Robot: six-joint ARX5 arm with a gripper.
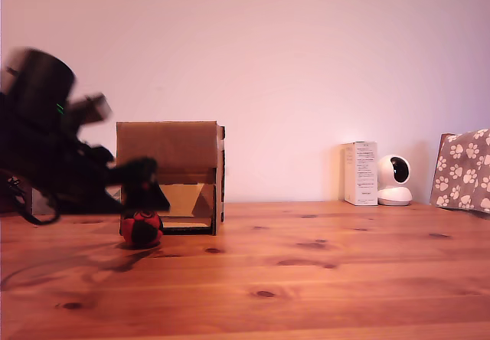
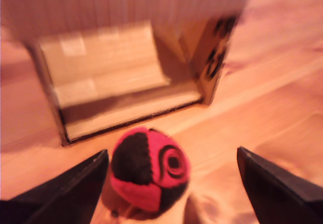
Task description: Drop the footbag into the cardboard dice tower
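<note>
Here the arm reaches in from the exterior view's left, blurred, with the claw (image 1: 142, 191) hanging directly above the footbag (image 1: 141, 228), which sits on the tabletop (image 1: 321, 271) at about 6 o'clock from the fingertips. In that view the ball rests just before the lower left corner of the cardboard dice tower (image 1: 170, 174), whose front opening shows the slanted ramp; whether ball and box touch cannot be told.

In the wrist view the claw (image 2: 171, 183) is spread wide: one dark finger (image 2: 65, 191) stands near the ball's flank, perhaps grazing it, while the other finger (image 2: 275, 188) is well apart from it, with bare wood between. So the footbag (image 2: 150, 168) lies off-centre in the gap, nearer the first finger. It is round, so no long axis constrains the grip. The claw holds nothing. The tower (image 2: 121, 72) lies beyond the ball at roughly 12 o'clock, its opening facing the camera.

Judging from this, the grasp is not yet made. The coming move would seem to call for a small sideways correction toward the near finger's side, a descent around the ball, then closing. A soft ball beside one finger could roll or be nudged against the box.

Further toward the exterior view's right stand a white carton (image 1: 360, 173), a small white camera (image 1: 394, 180) and a paw-print box (image 1: 462, 170), well clear of the work.
</note>
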